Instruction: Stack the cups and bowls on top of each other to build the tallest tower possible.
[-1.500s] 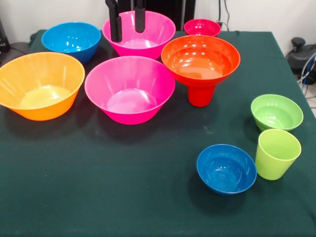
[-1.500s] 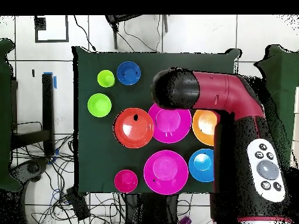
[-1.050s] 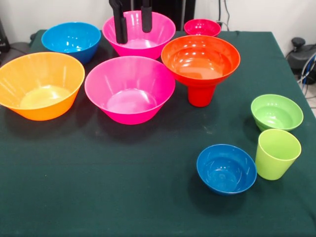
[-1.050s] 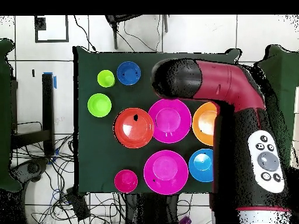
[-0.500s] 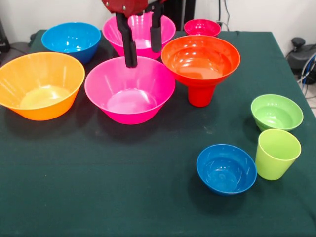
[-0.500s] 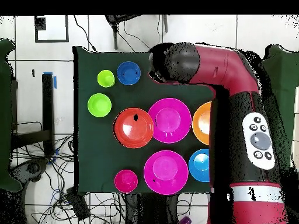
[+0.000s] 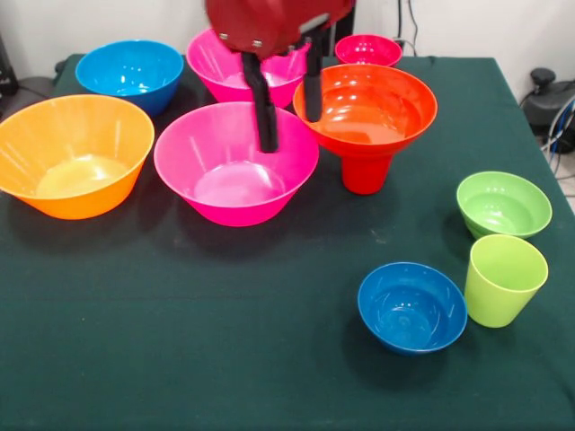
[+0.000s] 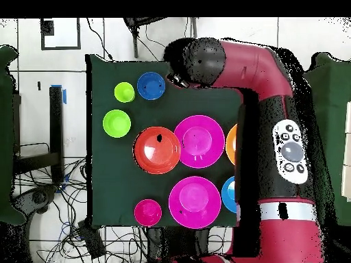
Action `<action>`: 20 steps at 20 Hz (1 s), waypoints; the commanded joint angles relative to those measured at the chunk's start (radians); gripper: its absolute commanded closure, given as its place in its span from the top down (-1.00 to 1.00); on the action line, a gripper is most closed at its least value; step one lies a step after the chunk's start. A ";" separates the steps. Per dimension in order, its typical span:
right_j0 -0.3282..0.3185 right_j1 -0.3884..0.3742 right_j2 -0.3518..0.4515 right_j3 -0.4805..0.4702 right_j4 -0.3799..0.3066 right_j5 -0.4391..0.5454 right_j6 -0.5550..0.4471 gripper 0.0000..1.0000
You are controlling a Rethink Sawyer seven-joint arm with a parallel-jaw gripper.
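A: Status?

B: Tower (image 7: 366, 126) is two pcs so far: wide red-orange bowl (image 7: 364, 103) sitting on the red cup (image 7: 366, 172), cup looks upright, base down on the cloth. Far-centre of table in front view. Nothing lime on it yet.

A: Gripper?

B: Gripper (image 7: 287, 112) hangs in front of the gap between the near pink bowl (image 7: 235, 162) and the red-orange bowl. Jaws apart, nothing between them. One finger is in front of the pink bowl's far rim, the other in front of the red-orange bowl's rim. Can't tell height from this cam, and overhead the arm (image 8: 264, 103) hides the tips.

A: So which step?

B: My read: transit btwn picks, empty-handed. Not lined up on any piece.

A: Loose stock?

B: Lime cup (image 7: 504, 279) and small green bowl (image 7: 503, 204) just beside each other at front view's right edge, small blue bowl (image 7: 411, 307) next to the cup. Orange bowl (image 7: 74, 154), mid blue bowl (image 7: 130, 75), 2nd pink bowl (image 7: 220, 63) behind the arm, small red bowl (image 7: 368, 49) at the back.

A: Next move?

B: Guess only: lime pcs go next. Needs a long traverse to that right-edge cluster, then drop over one rim wall of the cup or green bowl. They sit close, so the outer finger needs clearance or it nudges the neighbour.

A: Risk?

B: Base is a narrow cup under a wide bowl, top-heavy imo. Off-centre placement in the red-orange bowl could tip it. Also clear that bowl's rim when leaving.
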 commanded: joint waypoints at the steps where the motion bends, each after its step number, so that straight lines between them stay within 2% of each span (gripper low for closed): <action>1: 0.063 0.021 -0.013 0.030 0.052 -0.010 0.299 1.00; 6: 0.088 0.022 -0.013 0.094 0.101 -0.087 0.331 1.00; 14: 0.152 0.076 -0.064 0.079 0.077 -0.148 0.391 1.00; 20: 0.141 0.071 -0.065 0.124 0.071 -0.243 0.432 1.00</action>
